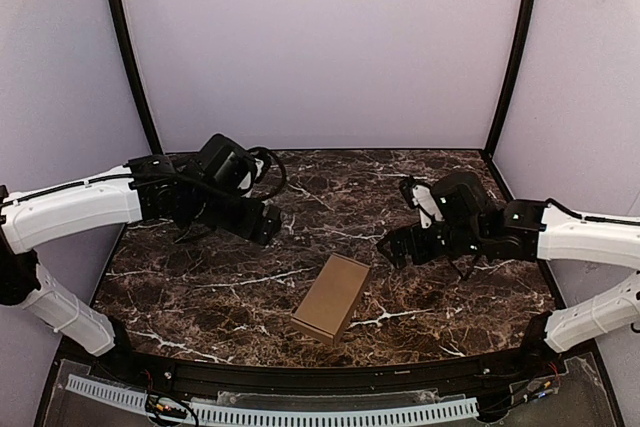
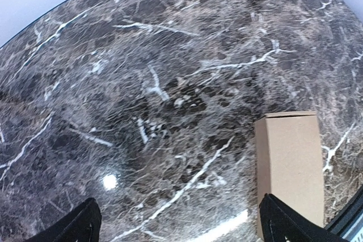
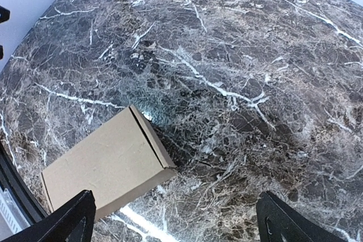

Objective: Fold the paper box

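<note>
**Enclosure walls** point(image 1: 320, 37): pale lilac panels on three sides, with a curved black pole in each rear corner, left point(image 1: 127, 52) and right point(image 1: 514, 52).

**Table** point(image 1: 200, 287): dark brown marble-pattern top with white veins. A bright glare spot shows in each wrist view.

**Left arm** point(image 1: 80, 207): white links and a black wrist, reaching in from the left edge. A black cable point(image 1: 272, 169) loops off the wrist.

**Right arm** point(image 1: 590, 237): same build, reaching in from the right edge.

**Paper box** point(image 1: 332, 298): plain brown cardboard, a closed rectangular block lying flat on the table. It is near the front edge, about centre and turned diagonally. It sits between the two grippers and apart from both, with bare table all round it and nothing over it. In the left wrist view point(image 2: 290, 165) it lies low on the right. In the right wrist view point(image 3: 108, 165) it lies low on the left, one end face visible.

**Left gripper** point(image 1: 268, 225): jaws spread wide, holding nothing. Its black fingertips sit at the bottom corners of its own view point(image 2: 181, 225).

**Right gripper** point(image 1: 395, 247): jaws spread wide, holding nothing, over bare marble point(image 3: 177, 219).

**Perforated white strip** point(image 1: 300, 412): runs along the near rim, below the table edge.
</note>
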### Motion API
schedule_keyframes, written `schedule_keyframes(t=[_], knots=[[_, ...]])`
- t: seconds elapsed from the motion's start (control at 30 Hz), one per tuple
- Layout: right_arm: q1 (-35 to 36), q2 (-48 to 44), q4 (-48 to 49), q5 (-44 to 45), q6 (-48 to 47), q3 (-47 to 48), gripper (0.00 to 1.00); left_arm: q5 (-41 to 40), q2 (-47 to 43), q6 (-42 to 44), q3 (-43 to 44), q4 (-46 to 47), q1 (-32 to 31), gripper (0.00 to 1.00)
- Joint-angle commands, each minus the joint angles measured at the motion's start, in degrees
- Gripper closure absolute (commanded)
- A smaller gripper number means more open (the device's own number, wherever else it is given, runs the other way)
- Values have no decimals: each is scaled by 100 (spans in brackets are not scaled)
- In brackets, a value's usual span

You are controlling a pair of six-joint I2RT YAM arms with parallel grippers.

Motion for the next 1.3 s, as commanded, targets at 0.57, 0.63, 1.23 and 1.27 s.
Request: schedule_keyframes(t=[0.57, 0.63, 1.23, 1.27], knots=[[-3467, -471, -1819, 382, -342, 1706, 2, -69, -1151, 388, 170, -1202, 2059, 1], [-3471, -592, -1881, 441, -272, 1769, 1, -120, -1252, 394, 131, -1099, 2220, 1], [-3469, -2226, -798, -488, -1342, 310, 1, 202, -3042, 939, -1492, 582, 2243, 1], [-3471, -2258, -795, -460, -1363, 307, 2, 252, -3038, 938, -1498, 596, 2250, 1]])
